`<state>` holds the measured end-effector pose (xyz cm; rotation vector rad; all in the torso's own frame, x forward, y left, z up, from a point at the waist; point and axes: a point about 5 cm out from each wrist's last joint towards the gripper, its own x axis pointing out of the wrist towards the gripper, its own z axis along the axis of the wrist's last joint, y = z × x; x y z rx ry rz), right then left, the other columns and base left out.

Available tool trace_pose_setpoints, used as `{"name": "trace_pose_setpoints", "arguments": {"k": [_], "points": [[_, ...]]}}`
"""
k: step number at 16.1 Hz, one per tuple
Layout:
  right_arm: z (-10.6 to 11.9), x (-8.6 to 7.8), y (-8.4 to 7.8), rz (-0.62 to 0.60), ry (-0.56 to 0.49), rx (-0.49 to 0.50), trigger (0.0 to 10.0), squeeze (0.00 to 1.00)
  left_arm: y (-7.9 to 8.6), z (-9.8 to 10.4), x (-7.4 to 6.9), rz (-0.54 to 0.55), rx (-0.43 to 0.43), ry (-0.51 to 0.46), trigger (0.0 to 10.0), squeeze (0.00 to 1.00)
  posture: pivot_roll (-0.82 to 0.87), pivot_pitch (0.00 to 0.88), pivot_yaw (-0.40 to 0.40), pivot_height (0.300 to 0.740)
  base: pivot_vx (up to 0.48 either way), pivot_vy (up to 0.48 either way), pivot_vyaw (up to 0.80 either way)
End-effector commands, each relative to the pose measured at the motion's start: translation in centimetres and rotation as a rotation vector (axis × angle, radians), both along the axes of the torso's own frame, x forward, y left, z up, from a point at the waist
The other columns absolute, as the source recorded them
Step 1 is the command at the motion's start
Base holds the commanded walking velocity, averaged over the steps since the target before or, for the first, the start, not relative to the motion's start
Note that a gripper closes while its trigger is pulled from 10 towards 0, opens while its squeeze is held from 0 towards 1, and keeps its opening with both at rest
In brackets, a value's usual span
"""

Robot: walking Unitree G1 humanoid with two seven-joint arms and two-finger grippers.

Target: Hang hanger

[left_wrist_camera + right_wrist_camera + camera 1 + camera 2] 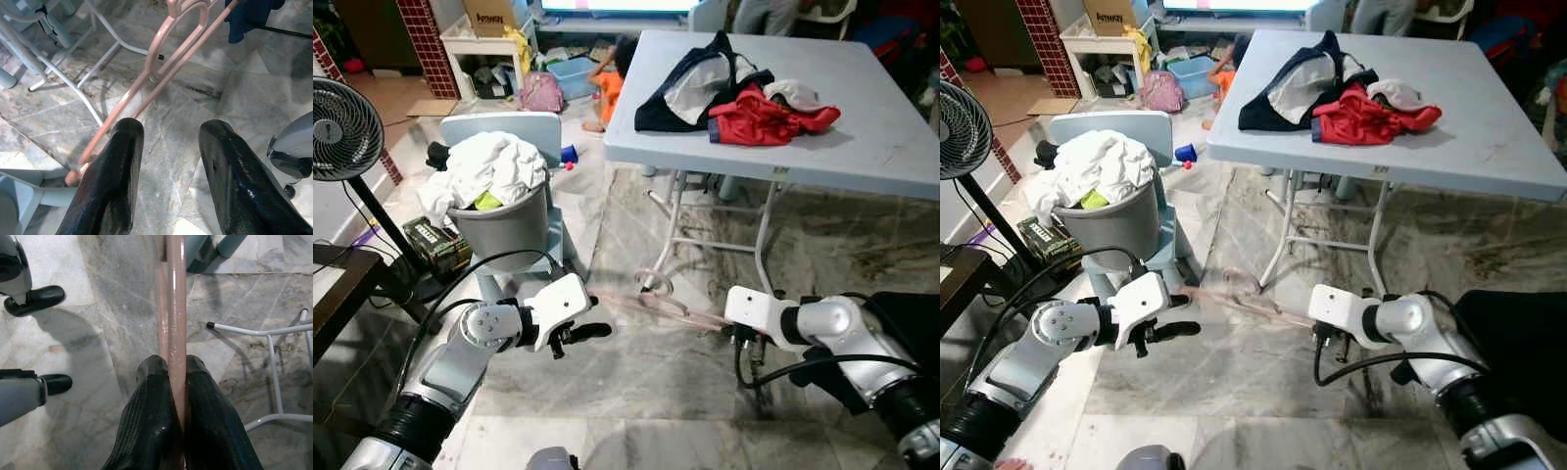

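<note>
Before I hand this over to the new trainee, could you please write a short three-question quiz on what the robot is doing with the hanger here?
1. True or false: the right hand is shut on the pink hanger.
2. How do the left hand's fingers stand? A) open, nothing between them B) clamped on the hanger C) holding a shirt
3. Fill in: the grey bucket of white laundry stands on a pale blue ____.

Key
1. True; its fingers pinch the hanger's bar.
2. A; the hanger's end lies beside one finger, not between them.
3. Chair.
</note>
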<state>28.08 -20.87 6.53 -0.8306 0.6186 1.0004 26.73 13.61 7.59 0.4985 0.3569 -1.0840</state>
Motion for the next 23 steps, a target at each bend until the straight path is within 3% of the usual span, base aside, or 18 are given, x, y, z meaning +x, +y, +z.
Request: {"name": "trace_pose_setpoints", "arguments": {"k": [1, 3, 5, 7, 8, 9, 10, 11, 14, 16, 23], "points": [[0.7, 0.7, -0.3, -0.049, -0.048, 0.024, 0.0, 0.0, 0.3, -0.3, -0.1, 0.016, 0.021, -0.005, 10.0, 1.0, 0.02, 0.0, -0.004, 0.74, 0.0, 0.0, 0.0], [0.1, 1.0, -1.0, -0.19, -0.081, 0.073, 0.0, 0.0, 0.5, -0.6, -0.3, 0.083, -0.007, -0.021, 10.0, 1.0, 0.02, 0.0, -0.007, 0.74, 0.0, 0.0, 0.0], [-0.6, 0.5, -1.6, -0.428, -0.101, 0.232, 0.2, 0.0, 1.1, -0.7, 0.1, 0.313, -0.102, -0.09, 10.0, 1.0, 0.02, 0.002, -0.013, 0.74, 0.0, 0.0, 0.0], [-0.9, -0.2, -1.9, -0.623, -0.097, 0.377, 0.0, 0.0, 1.9, -0.4, 0.4, 0.454, -0.177, -0.11, 10.0, 1.0, 0.02, 0.01, -0.012, 0.74, 0.0, 0.0, 0.0], [-0.9, -0.7, -1.9, -0.757, -0.125, 0.479, 0.7, 0.0, 2.3, -0.1, 0.7, 0.562, -0.245, -0.104, 10.0, 1.0, 0.02, 0.012, -0.006, 0.74, 0.0, 0.0, 0.0], [-0.9, -0.9, -1.8, -0.83, -0.14, 0.534, 1.5, 0.0, 2.4, -0.1, 0.8, 0.609, -0.265, -0.102, 10.0, 0.5, 0.02, 0.012, -0.003, 0.74, 0.0, 0.0, 0.0], [-0.9, -1.2, -1.5, -0.907, -0.154, 0.601, 7.3, 0.0, 2.2, -0.2, 0.9, 0.633, -0.288, -0.079, 10.0, 0.0, 0.02, 0.012, -0.003, 0.74, 0.0, 0.0, 0.0], [-1.0, -1.5, -1.2, -0.985, -0.173, 0.644, 10.0, 0.0, 1.9, -0.1, 1.0, 0.652, -0.324, -0.054, 10.0, 0.0, 0.01, 0.013, 0.004, 0.74, 0.0, 0.0, 0.0], [-0.9, -2.0, 0.2, -1.049, -0.196, 0.685, 10.0, 0.0, 1.4, 0.3, 1.6, 0.657, -0.381, -0.03, 10.0, 0.0, 0.0, 0.011, 0.013, 0.74, 0.0, 0.22, -0.68], [-1.0, -2.5, 1.0, -1.048, -0.175, 0.68, 10.0, 0.0, 1.1, 0.3, 1.8, 0.651, -0.372, -0.028, 10.0, 0.0, -0.01, 0.012, 0.014, 0.74, 0.0, 0.48, -0.8], [-0.5, -2.4, 0.7, -1.094, -0.193, 0.669, 10.0, 0.0, 0.6, 0.6, 2.3, 0.645, -0.388, -0.028, 10.0, 0.0, -0.02, 0.005, 0.006, 0.74, 0.0, 0.48, -0.8]]}}
